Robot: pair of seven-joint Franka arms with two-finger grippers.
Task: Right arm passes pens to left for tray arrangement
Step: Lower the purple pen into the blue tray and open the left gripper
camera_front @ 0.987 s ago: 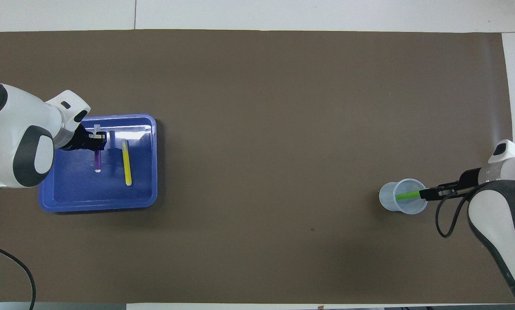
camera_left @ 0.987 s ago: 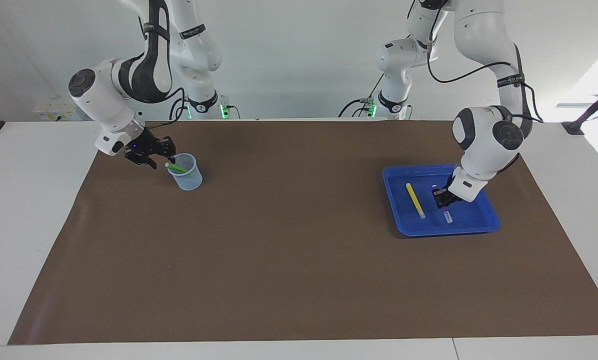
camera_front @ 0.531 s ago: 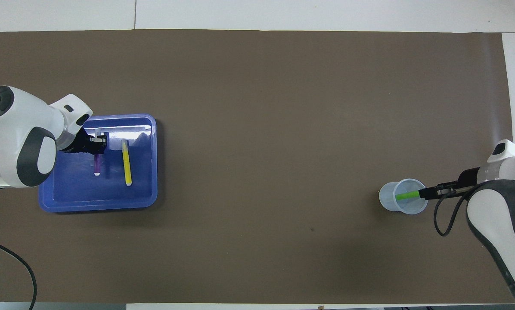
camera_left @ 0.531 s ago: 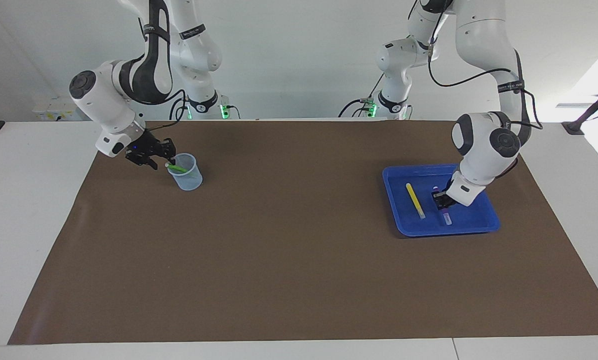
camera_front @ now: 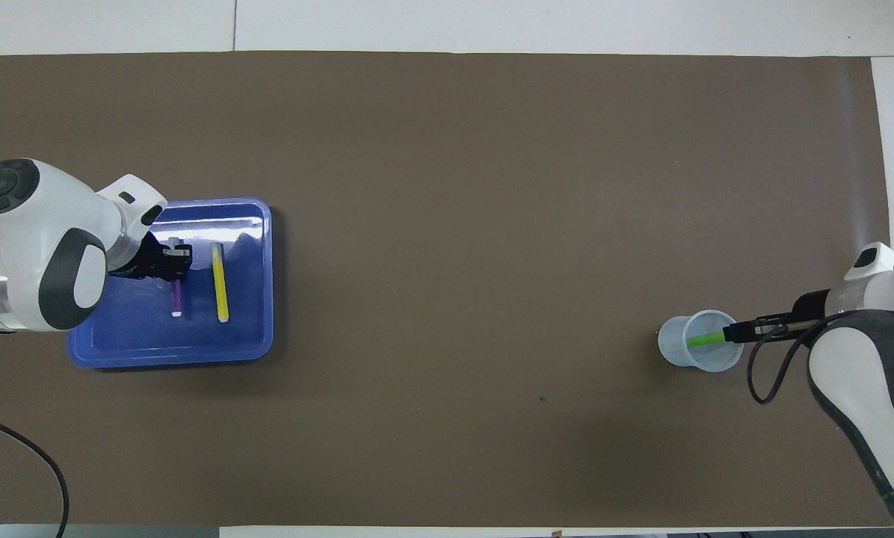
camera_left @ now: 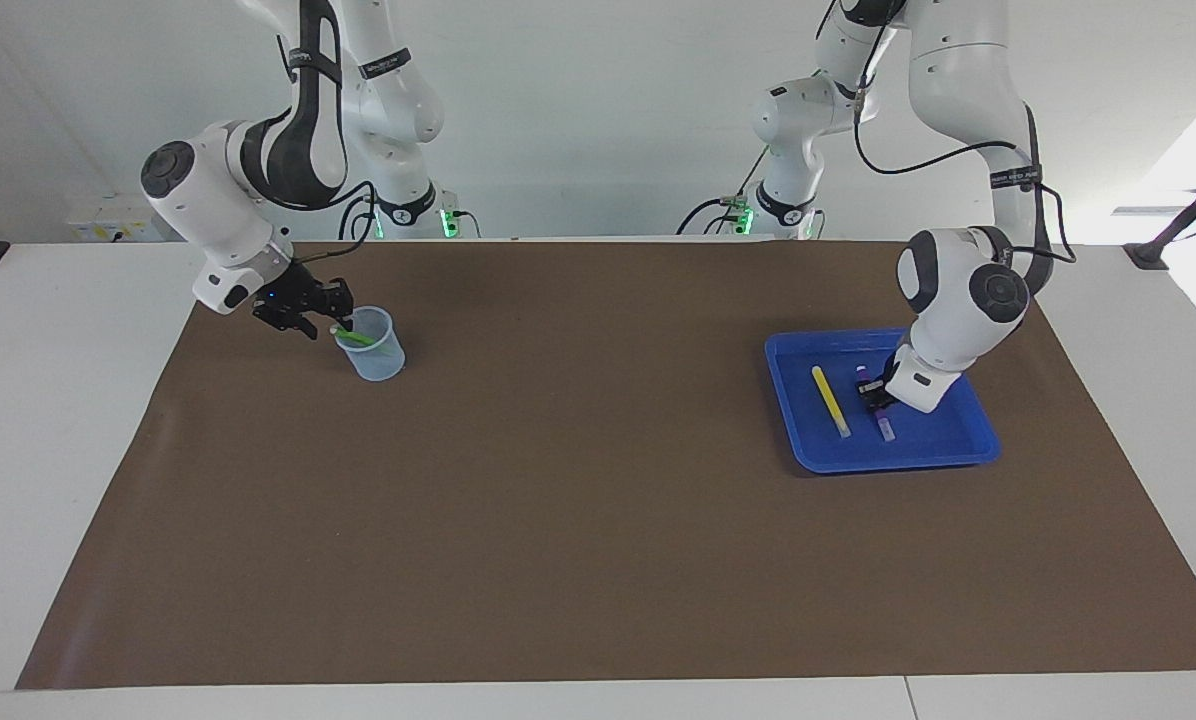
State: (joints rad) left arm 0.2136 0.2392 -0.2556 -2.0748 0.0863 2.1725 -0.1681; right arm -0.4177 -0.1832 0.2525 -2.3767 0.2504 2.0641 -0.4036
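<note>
2 of 3 pens in tray [camera_left: 973, 440]: yellow [camera_left: 830, 399], purple [camera_left: 878, 412] under left claw [camera_left: 871, 396], grip unclear; right claw [camera_left: 336, 322] part open around green pen [camera_left: 356, 337] in cup [camera_left: 373, 352]; handover pending.

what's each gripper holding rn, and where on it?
Right gripper: nothing yet, part open around the green pen's upper end at the cup rim. Left gripper: on the purple pen mid-shaft in the tray; grip unclear.

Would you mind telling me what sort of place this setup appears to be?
Most likely a robotics lab bench. Two Franka arms are mounted at a white table covered by a plain brown mat, and the only props are a blue tray with pens and a small translucent cup, against bare white walls.
</note>
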